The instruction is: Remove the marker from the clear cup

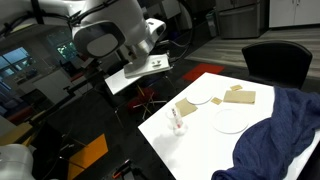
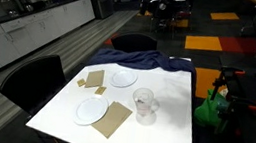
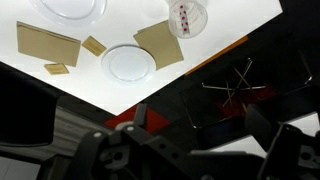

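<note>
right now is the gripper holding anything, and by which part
Nothing is held. The gripper is open and empty, well apart from the clear cup, and the red marker sits inside that cup.

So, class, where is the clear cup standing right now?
In both exterior views the clear cup stands on the white table near its edge, beside a tan square and a white plate; the wrist view shows it at the top right.

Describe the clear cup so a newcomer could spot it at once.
Start at the white table with the blue cloth over one end. By a side edge stands the clear cup. It is the only upright, see-through thing, holding a red marker; its neighbours are flat white plates and brown squares.
</note>
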Robot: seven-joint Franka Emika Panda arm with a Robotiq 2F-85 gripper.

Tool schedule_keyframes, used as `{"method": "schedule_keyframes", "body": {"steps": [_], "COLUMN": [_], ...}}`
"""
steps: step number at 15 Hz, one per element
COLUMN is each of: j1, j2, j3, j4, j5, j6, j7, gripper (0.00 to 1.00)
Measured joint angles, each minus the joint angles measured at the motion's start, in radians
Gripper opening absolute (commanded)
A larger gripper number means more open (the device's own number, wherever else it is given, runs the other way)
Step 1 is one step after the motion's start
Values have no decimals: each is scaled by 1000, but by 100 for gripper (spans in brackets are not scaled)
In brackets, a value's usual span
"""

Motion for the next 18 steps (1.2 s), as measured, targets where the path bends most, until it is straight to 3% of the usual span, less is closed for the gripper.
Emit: {"method": "schedule_keyframes", "body": {"steps": [4,8,15,18], "j1": [0,-25,-89,-100], "j2": [69,152,303,306], "j3": [20,63,148,159], "j4": [2,14,59,59], "j5": [160,224,209,209], "j6": [-15,-65,-82,-82], "j7": [-319,-544,-619,-619], "gripper": [100,100,100,100]}}
